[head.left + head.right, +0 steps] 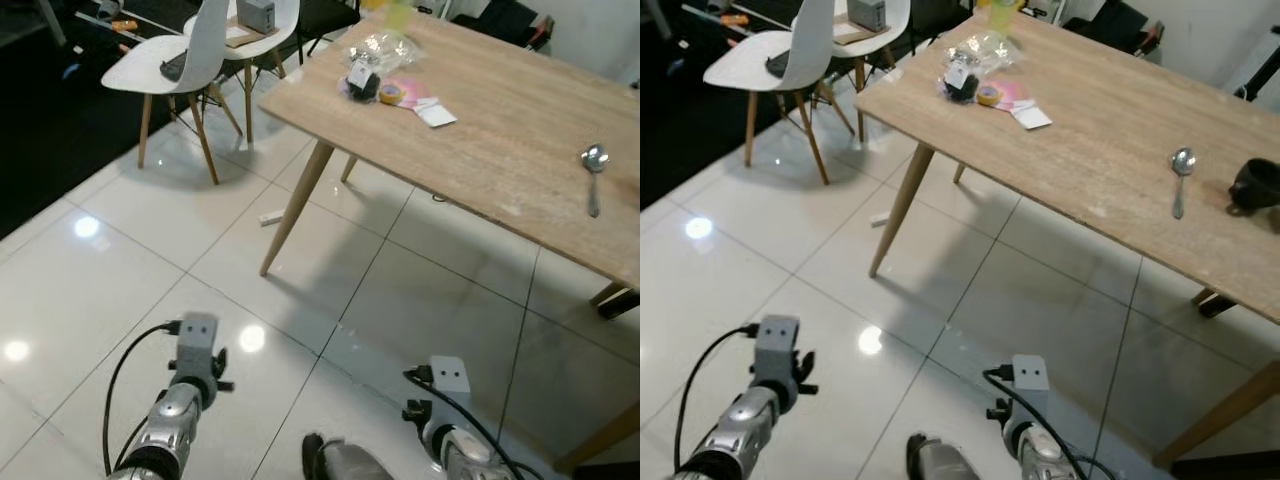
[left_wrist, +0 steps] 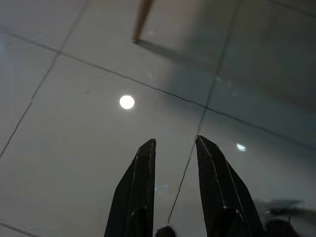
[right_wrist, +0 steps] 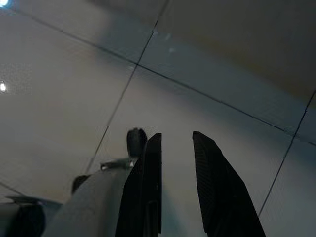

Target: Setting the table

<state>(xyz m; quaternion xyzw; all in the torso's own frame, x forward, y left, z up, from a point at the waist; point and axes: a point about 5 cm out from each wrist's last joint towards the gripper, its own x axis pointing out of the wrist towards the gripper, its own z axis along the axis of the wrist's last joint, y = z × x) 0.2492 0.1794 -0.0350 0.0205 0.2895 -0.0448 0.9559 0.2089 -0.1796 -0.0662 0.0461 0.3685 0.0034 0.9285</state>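
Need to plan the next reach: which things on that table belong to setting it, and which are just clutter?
For the job:
- spoon near the table's right side
- black cup beside it, at the frame edge

Lying about:
- plastic bag of odds
- yellow tape roll
- pink paper and white card
- white chairs

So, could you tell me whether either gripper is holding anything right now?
Nothing is held: the left gripper and right gripper are both open over the tiled floor.

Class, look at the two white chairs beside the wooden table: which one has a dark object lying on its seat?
The nearer white chair, standing farther from the table, has the dark object on its seat. The other chair holds a grey box instead.
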